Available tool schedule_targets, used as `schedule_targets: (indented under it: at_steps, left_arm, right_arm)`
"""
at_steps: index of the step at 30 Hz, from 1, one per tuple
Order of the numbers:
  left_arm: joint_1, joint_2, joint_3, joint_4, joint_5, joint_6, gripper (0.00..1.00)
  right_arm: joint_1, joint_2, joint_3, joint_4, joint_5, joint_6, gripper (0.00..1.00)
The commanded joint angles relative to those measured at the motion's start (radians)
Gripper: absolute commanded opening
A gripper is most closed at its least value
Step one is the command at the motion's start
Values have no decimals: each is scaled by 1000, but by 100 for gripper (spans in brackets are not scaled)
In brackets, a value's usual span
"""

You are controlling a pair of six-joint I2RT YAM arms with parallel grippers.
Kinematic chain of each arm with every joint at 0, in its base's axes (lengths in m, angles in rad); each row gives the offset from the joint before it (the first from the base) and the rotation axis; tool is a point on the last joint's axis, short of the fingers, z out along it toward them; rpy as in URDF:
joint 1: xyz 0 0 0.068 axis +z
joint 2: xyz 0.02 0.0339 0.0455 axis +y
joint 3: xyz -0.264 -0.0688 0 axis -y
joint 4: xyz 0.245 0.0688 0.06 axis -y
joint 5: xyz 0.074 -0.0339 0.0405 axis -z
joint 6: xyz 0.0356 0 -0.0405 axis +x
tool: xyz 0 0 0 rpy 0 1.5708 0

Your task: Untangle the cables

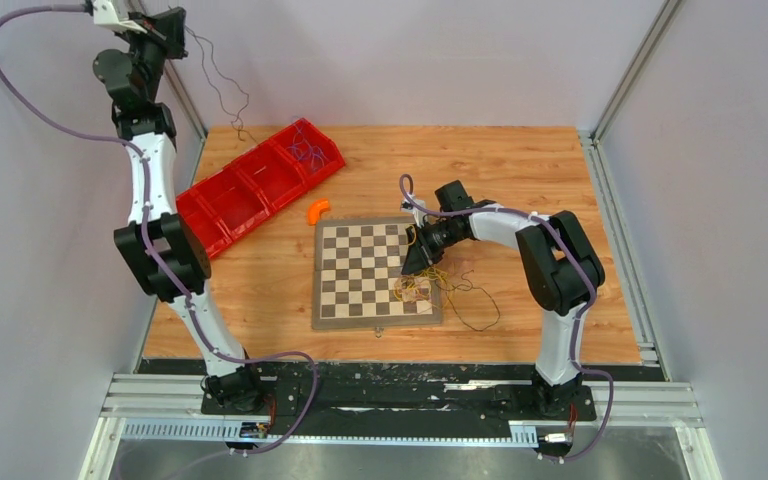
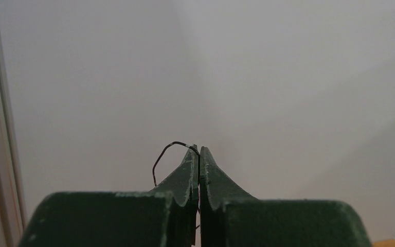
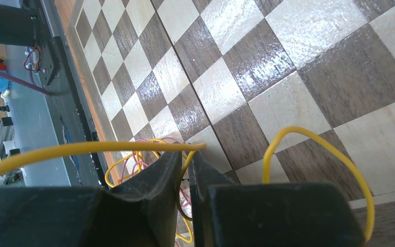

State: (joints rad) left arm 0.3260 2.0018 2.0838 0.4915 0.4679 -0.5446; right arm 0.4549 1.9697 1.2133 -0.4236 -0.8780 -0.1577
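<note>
The thin black wire (image 2: 177, 143) is pinched by the left gripper (image 2: 199, 151), the thin yellow wire (image 3: 82, 148) is between the right gripper's part-open fingers at the wooden chessboard's (image 1: 355, 290) three o'clock; slow pulling is advised.

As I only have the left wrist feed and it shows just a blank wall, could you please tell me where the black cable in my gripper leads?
Observer: The left gripper sits high at the far left. The black cable hangs from it down to the table, near the red bin's far rim.
Operator: Is it free of the tangle?
Observer: It looks so. The tangle lies at the chessboard's right edge, well apart from it.
Operator: And the right arm?
Observer: The right gripper is down at that tangle, part open around a yellow cable.
</note>
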Motion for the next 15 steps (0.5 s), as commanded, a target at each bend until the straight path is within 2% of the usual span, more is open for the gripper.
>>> schedule_targets:
  at_steps: [1, 4, 7, 11, 15]
  left_arm:
    - [-2, -55, -93, 100, 36, 11, 0]
    - [-2, -74, -152, 116, 67, 7, 0]
    - [-2, -77, -117, 100, 46, 11, 0]
    - [-6, -27, 92, 20, 41, 3, 0]
    - [-23, 9, 165, -23, 31, 25, 0]
  right_arm:
    - [-1, 43, -16, -23, 80, -27, 16]
    - [-1, 42, -16, -24, 79, -25, 16]
    - [0, 39, -14, -24, 79, -24, 16]
    - [-1, 37, -7, -24, 75, -18, 16]
    - [-1, 42, -3, -23, 70, -11, 16]
